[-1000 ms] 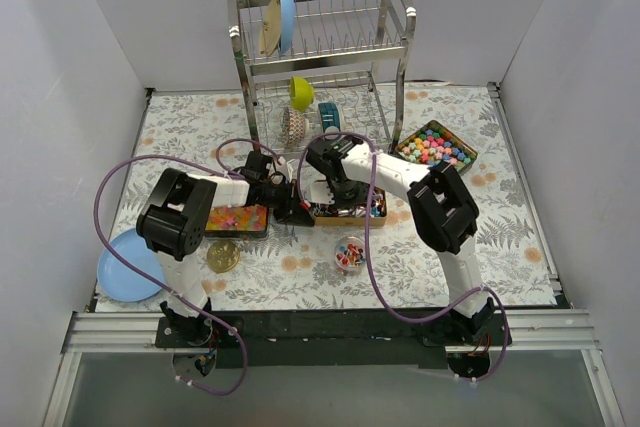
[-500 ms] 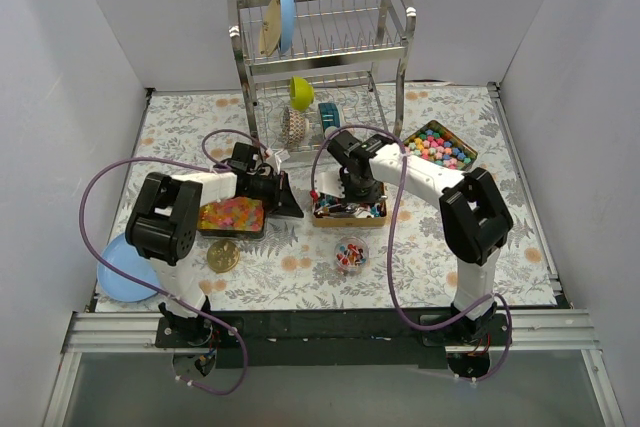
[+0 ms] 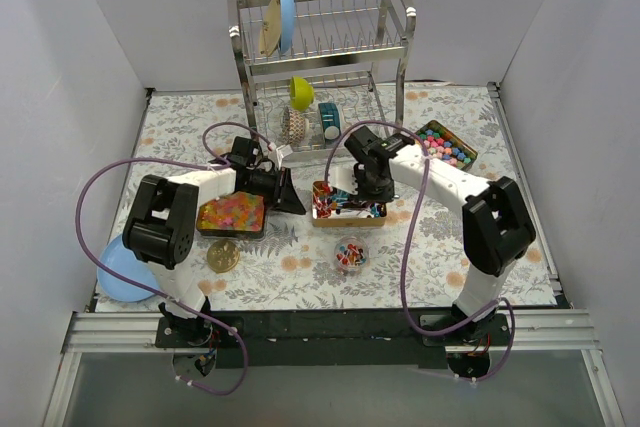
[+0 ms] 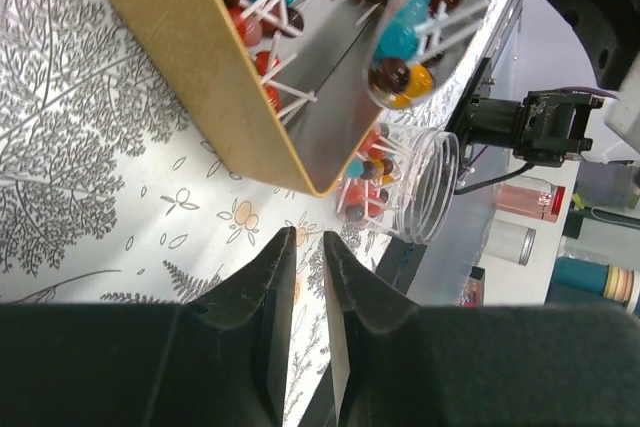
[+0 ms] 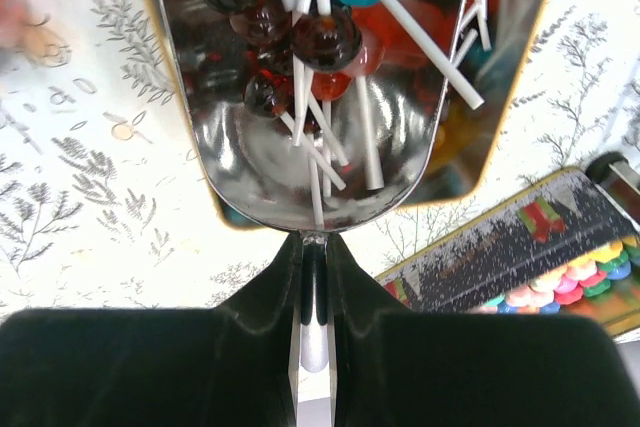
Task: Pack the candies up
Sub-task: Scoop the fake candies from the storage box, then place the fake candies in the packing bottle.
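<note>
— Gold-walled tins, how many are sitting on the tabletop [image 3: 500,227]?

— Three: the gummy tin [image 3: 231,217], the lollipop tin [image 3: 347,209] and the ball tin [image 3: 441,146]. One clear round tub [image 3: 350,253] of lollipops is lying nearer the bases.

— And the two grippers?

— The right gripper [image 5: 311,247] is holding a scoop of lollipops over the lollipop tin. The left gripper [image 4: 302,267] is hovering beside that tin, fingers nearly pressed together around nothing.

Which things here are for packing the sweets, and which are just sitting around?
For the job: gummy tin, lollipop tin, candy-ball tin, small round tub, scoop.

Just lying about: dish rack, blue plate, gold disc, green cup.
</note>
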`<state>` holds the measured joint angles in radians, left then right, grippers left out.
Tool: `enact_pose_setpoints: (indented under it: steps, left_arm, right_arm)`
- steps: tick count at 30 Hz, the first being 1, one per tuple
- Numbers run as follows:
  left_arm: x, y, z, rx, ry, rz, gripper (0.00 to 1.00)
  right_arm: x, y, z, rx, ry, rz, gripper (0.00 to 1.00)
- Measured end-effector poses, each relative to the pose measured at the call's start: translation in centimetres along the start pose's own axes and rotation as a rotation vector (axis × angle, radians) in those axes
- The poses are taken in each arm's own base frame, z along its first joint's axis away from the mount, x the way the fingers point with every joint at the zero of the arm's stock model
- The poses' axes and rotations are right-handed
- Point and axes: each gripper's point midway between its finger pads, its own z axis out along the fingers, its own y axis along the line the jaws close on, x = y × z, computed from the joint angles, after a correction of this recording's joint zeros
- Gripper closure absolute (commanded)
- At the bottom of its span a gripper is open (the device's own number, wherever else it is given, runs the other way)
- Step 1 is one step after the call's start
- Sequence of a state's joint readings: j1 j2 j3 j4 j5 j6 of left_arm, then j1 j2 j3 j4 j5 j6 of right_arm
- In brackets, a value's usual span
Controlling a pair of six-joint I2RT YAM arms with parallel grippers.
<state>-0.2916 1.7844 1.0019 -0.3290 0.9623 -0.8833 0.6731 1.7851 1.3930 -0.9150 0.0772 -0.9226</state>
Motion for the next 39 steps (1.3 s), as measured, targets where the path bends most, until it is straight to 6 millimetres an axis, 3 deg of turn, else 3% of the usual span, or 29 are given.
enact_pose_setpoints:
  steps: [11, 16, 19, 22, 33, 39]
  left_arm:
    - [-1.6, -2.8, -1.9, -0.002, -0.049, 0.122, 0.77]
    - [-2.7, -3.9, -3.4, -0.038, -0.108, 0.202, 0.64]
    - [-3.4, -3.6, -4.4, -0.083, -0.147, 0.218, 0.52]
    - [-3.8, -2.9, -5.4, -0.137, -0.184, 0.216, 0.46]
    - [-5.0, -1.2, -8.5, -0.283, -0.296, 0.206, 0.43]
    - [-5.9, -0.7, -9.6, -0.304, -0.342, 0.192, 0.42]
  right_arm:
    - [0.3, 2.3, -4.7, 0.040, -0.133, -0.023, 0.99]
    - [1.7, 4.3, -6.4, 0.025, -0.125, -0.086, 0.99]
    - [2.7, 5.8, -7.2, 0.013, -0.083, -0.154, 0.99]
    - [2.8, 7.3, -7.8, -0.002, -0.048, -0.229, 0.99]
    - [3.9, 10.0, -8.3, -0.034, 0.161, -0.368, 0.99]
    - [4.1, 9.7, -8.2, 0.007, 0.280, -0.404, 0.99]
